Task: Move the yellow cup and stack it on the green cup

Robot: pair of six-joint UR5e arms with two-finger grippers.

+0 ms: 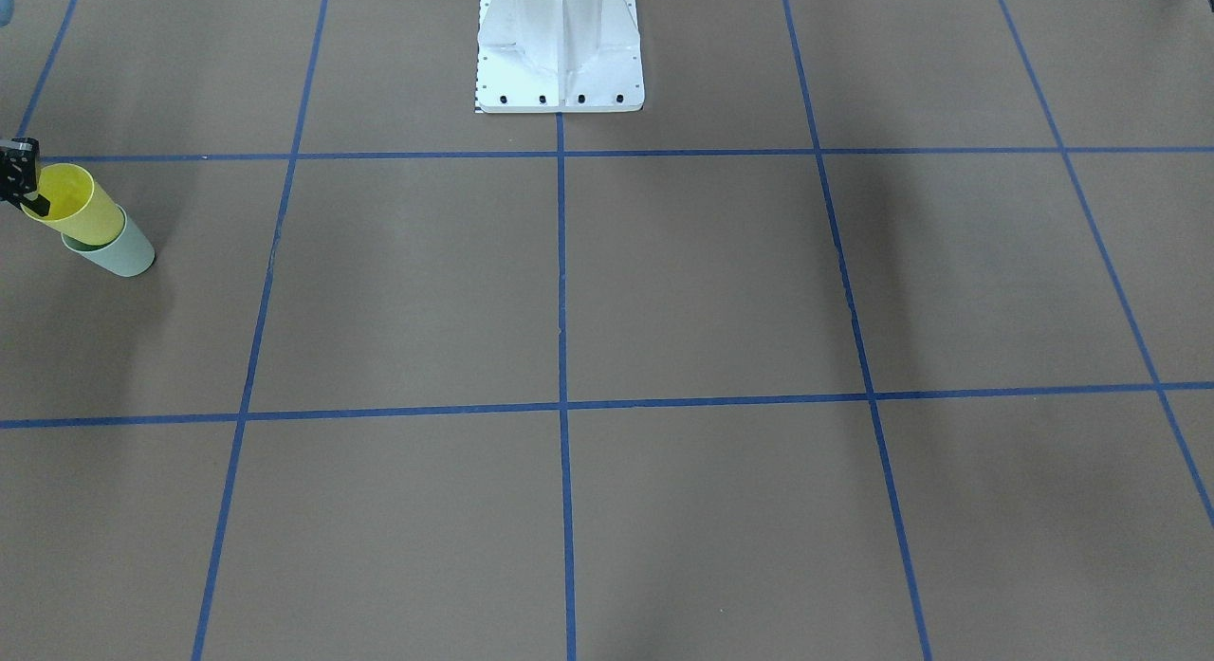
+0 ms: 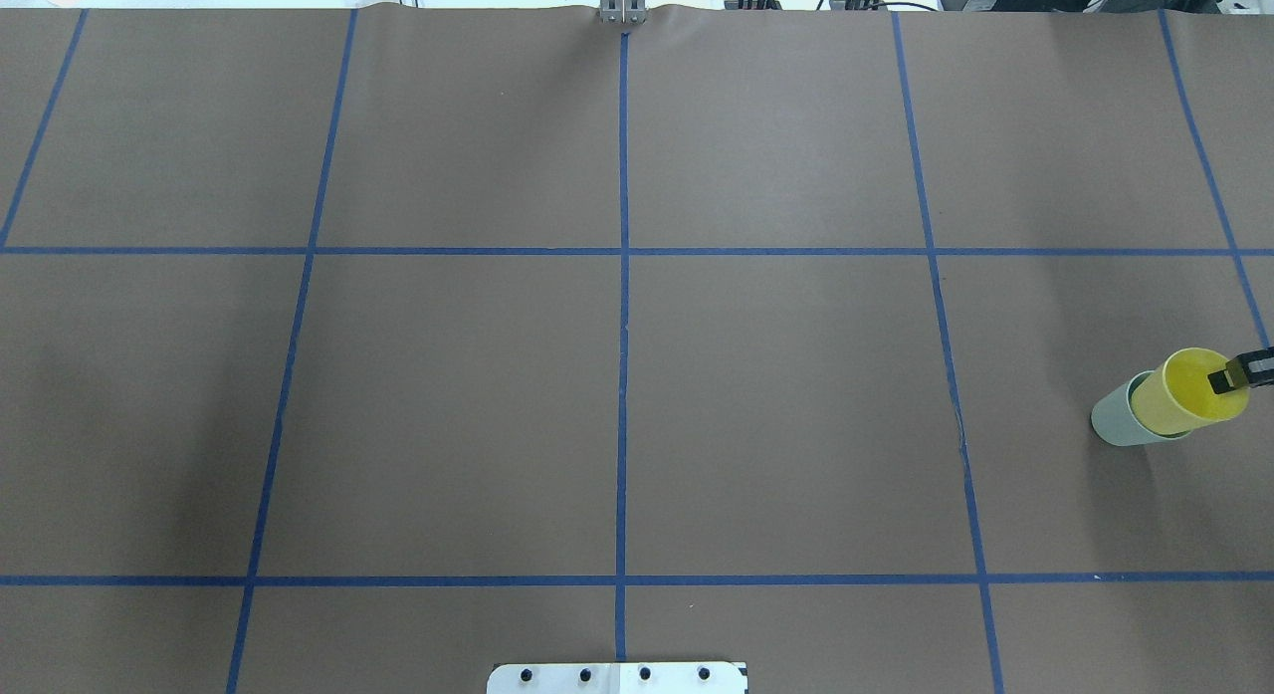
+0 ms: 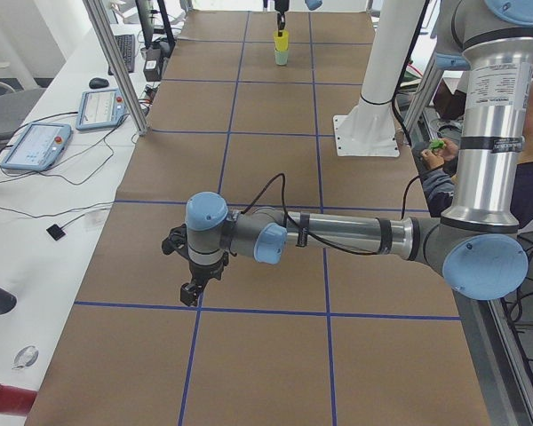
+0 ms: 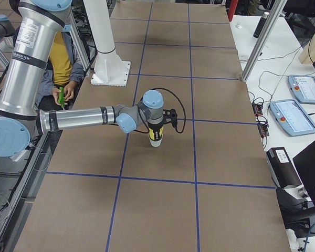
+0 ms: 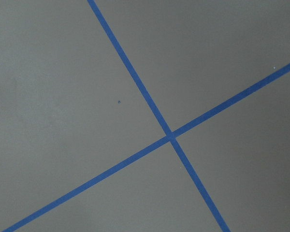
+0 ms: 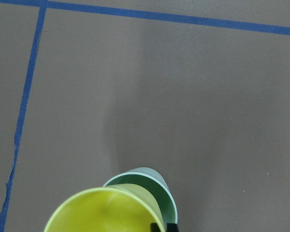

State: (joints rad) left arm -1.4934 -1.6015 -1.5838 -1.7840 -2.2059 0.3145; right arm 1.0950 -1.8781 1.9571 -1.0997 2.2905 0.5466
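1. Yellow cup (image 2: 1189, 400) sits upright, part-way down in the green cup (image 2: 1113, 423), right at the right gripper (image 2: 1234, 375).
2. Right jaws pinch its rim wall, with one finger (image 2: 1222, 380) inside the cup.
3. You only get the left gripper (image 3: 188, 293) side-on, well apart from both cups; its jaws are open.

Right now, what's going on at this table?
The right gripper pinches the rim of the bright yellow plastic cup, which already sits partly nested in the pale green plastic cup on the robot's far right of the table. The left gripper hangs over bare brown paper at the other end, well away from both cups.
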